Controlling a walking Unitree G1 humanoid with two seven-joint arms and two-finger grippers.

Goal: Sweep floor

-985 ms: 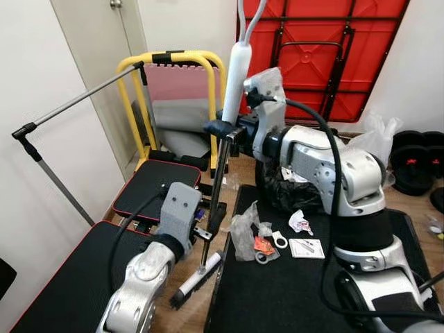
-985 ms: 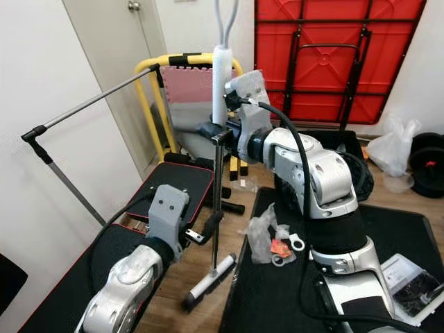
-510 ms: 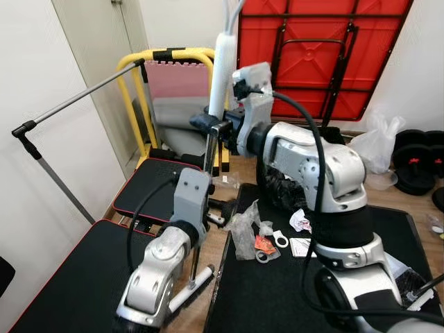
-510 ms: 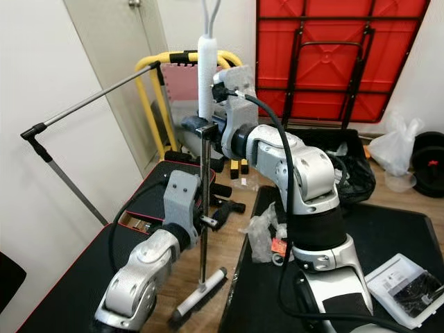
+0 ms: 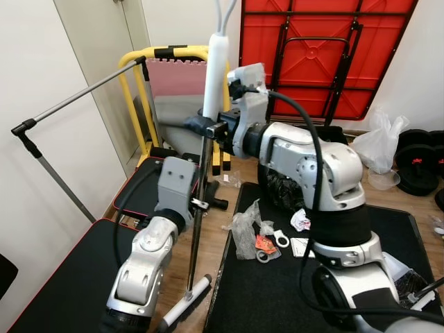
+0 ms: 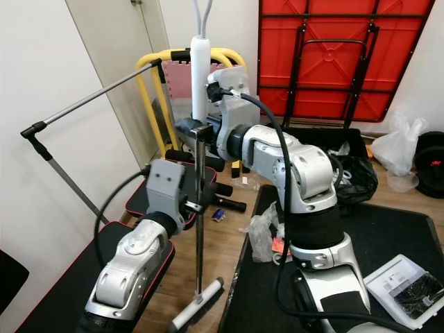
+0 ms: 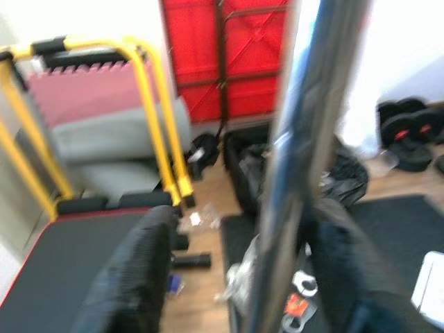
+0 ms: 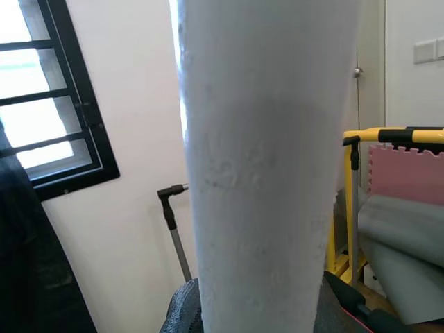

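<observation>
Broom (image 6: pixel 198 208) stood near upright at frame centre, head (image 6: pixel 196 313) on the wood floor (image 6: pixel 225 243) at lower centre. Right hand (image 6: pixel 196 130) clenched on the pole just below the white foam grip (image 6: pixel 200 80); left hand (image 6: pixel 190 206) open around the pole at mid-shaft. Sweeping underway, not finished: wrappers & debris (image 6: pixel 263 232) lay unswept on the black mat (image 6: pixel 388 229), right of centre.
</observation>
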